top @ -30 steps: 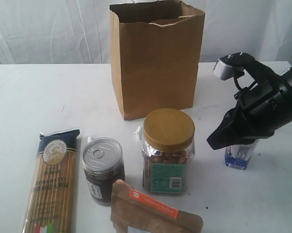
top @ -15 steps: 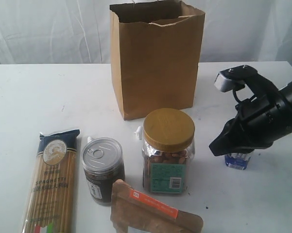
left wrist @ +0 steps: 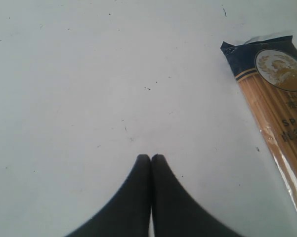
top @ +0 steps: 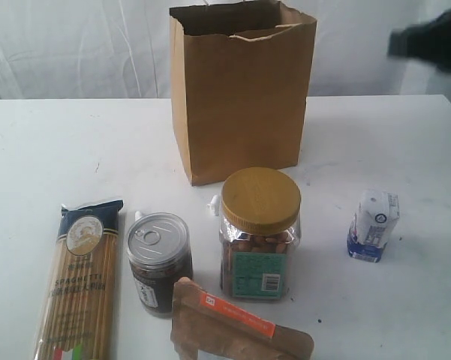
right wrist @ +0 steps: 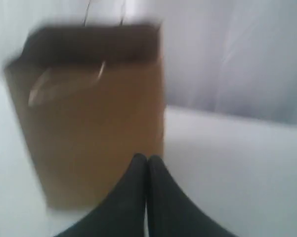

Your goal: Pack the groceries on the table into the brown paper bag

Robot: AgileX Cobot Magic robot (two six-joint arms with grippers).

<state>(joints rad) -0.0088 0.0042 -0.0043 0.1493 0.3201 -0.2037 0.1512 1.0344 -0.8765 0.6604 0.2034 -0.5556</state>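
Backdrop: a white curtain with soft vertical folds hangs behind the far edge of the white tabletop, across its whole visible width. Lighting is even and diffuse, with only faint shadows on the lightly speckled surface.

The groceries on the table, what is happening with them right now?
Nothing is held. Both grippers are shut and empty: the left gripper is over the table near the spaghetti packet, the right gripper faces the brown paper bag. The small white-blue carton, dark pull-tab jar, gold-lidded nut jar and brown pouch wait outside it.
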